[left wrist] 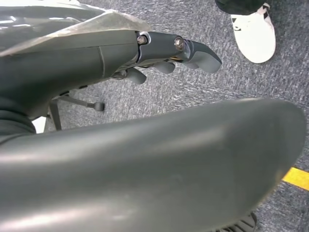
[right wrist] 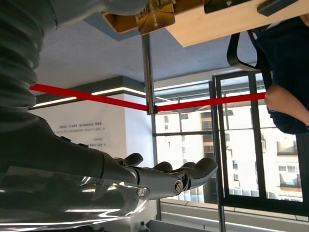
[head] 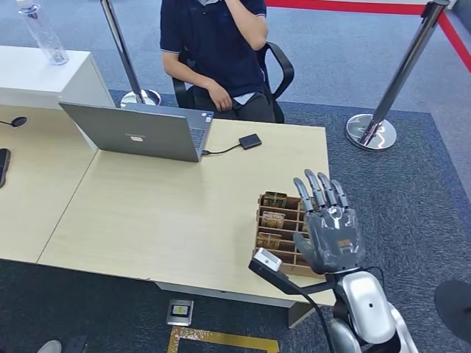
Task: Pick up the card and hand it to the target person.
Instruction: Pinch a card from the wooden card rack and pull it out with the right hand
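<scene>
A wooden slotted box [head: 266,256] stands at the table's near right corner and holds gold-brown cards [head: 274,199], one behind another. My right hand [head: 330,228] hovers over the box's right side, palm away from me, fingers spread upward and holding nothing. In the right wrist view the right hand's fingers [right wrist: 175,179] stretch out in the air, apart from a card [right wrist: 155,14] standing in the box. A person [head: 216,44] in a dark blue shirt sits on a chair behind the table. My left hand [left wrist: 175,53] hangs over the carpet with nothing in it.
On the light wood table [head: 155,213] sit an open grey laptop [head: 139,132] and a small black drive [head: 250,141] wired to it. Barrier posts stand at the back [head: 139,95] and right [head: 371,131]. A water bottle [head: 41,33] rests on a white counter.
</scene>
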You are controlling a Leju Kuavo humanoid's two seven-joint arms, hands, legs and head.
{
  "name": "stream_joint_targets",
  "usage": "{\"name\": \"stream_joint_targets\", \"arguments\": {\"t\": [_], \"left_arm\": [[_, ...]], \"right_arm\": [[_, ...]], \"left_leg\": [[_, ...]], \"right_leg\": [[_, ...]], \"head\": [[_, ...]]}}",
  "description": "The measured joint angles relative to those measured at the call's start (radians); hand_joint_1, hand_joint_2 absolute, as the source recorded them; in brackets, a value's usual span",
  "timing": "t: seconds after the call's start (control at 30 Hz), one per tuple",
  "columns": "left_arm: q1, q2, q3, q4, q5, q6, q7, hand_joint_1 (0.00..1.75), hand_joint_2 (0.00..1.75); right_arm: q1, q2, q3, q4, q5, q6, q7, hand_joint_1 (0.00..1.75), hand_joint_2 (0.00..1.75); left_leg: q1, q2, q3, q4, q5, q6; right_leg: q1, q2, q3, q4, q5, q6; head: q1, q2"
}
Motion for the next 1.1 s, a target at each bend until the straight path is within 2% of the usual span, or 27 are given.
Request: {"name": "stream_joint_targets", "arguments": {"t": [0.17, 0.27, 0.37, 0.4, 0.43, 0.5, 0.57, 0.7, 0.83, 1.0, 1.1], "left_arm": [[0.000, 0.000, 0.004, 0.000, 0.003, -0.001, 0.001, 0.00, 0.00], [0.000, 0.000, 0.008, 0.000, 0.005, 0.000, 0.001, 0.00, 0.00], [0.000, 0.000, 0.008, 0.000, 0.006, 0.000, 0.001, 0.00, 0.00], [0.000, 0.000, 0.008, 0.000, 0.006, 0.000, 0.001, 0.00, 0.00], [0.000, 0.000, 0.008, 0.000, 0.006, 0.000, 0.001, 0.00, 0.00], [0.000, 0.000, 0.008, 0.000, 0.007, 0.000, 0.001, 0.00, 0.00], [0.001, 0.000, 0.008, 0.000, 0.007, 0.000, 0.001, 0.00, 0.00], [0.001, 0.000, 0.008, 0.000, 0.007, 0.000, 0.001, 0.00, 0.00], [0.001, 0.000, 0.008, 0.000, 0.004, 0.002, 0.001, 0.00, 0.00], [0.001, 0.000, 0.008, 0.000, 0.000, 0.005, 0.001, 0.00, 0.00], [0.001, 0.000, 0.008, 0.000, -0.002, 0.005, 0.001, 0.00, 0.00]], "right_arm": [[0.020, -0.009, 0.002, 0.012, -0.028, 0.010, 0.006, 0.00, 1.75], [0.029, -0.011, 0.000, 0.035, -0.049, 0.007, 0.011, 0.18, 1.75], [0.040, -0.008, -0.009, 0.065, -0.069, -0.009, 0.020, 0.55, 1.75], [0.045, -0.006, -0.013, 0.073, -0.073, -0.016, 0.021, 0.79, 1.75], [0.050, -0.005, -0.018, 0.080, -0.076, -0.023, 0.022, 0.95, 1.75], [0.059, -0.002, -0.027, 0.092, -0.080, -0.034, 0.022, 1.17, 1.75], [0.069, 0.003, -0.036, 0.103, -0.085, -0.039, 0.022, 1.11, 1.75], [0.077, 0.018, -0.059, 0.128, -0.095, -0.044, 0.018, 0.73, 1.75], [0.078, 0.035, -0.087, 0.154, -0.097, -0.056, 0.017, 0.45, 1.75], [0.085, 0.048, -0.115, 0.169, -0.096, -0.066, 0.015, 0.43, 1.75], [0.089, 0.053, -0.127, 0.173, -0.095, -0.066, 0.014, 0.52, 1.75]], "left_leg": [[0.000, 0.000, 0.000, 0.000, 0.000, 0.000], [0.000, 0.000, 0.000, 0.000, 0.000, 0.000], [0.000, 0.000, 0.000, 0.000, 0.000, 0.000], [0.000, 0.000, 0.000, 0.000, 0.000, 0.000], [0.000, 0.000, 0.000, 0.000, 0.000, 0.000], [0.000, 0.000, 0.000, 0.000, 0.000, 0.000], [0.000, 0.000, 0.000, 0.000, 0.000, 0.000], [0.000, 0.000, 0.000, 0.000, 0.000, 0.000], [0.000, 0.000, 0.000, 0.000, 0.000, 0.000], [0.000, 0.000, 0.000, 0.000, 0.000, 0.000], [0.000, 0.000, 0.000, 0.000, 0.000, 0.000]], "right_leg": [[0.000, 0.000, 0.000, 0.000, 0.000, 0.000], [0.000, 0.000, 0.000, 0.000, 0.000, 0.000], [0.000, 0.000, 0.000, 0.000, 0.000, 0.000], [0.000, 0.000, 0.000, 0.000, 0.000, 0.000], [0.000, 0.000, 0.000, 0.000, 0.000, 0.000], [0.000, 0.000, 0.000, 0.000, 0.000, 0.000], [0.000, 0.000, 0.000, 0.000, 0.000, 0.000], [0.000, 0.000, 0.000, 0.000, 0.000, 0.000], [0.000, 0.000, 0.000, 0.000, 0.000, 0.000], [0.000, 0.000, 0.000, 0.000, 0.000, 0.000], [0.000, 0.000, 0.000, 0.000, 0.000, 0.000]], "head": [[0.000, 0.000], [0.000, 0.000], [0.000, 0.000], [0.000, 0.000], [0.000, 0.000], [0.000, 0.000], [0.000, 0.000], [0.000, 0.000], [0.000, 0.000], [0.000, 0.000], [0.000, 0.000]]}}
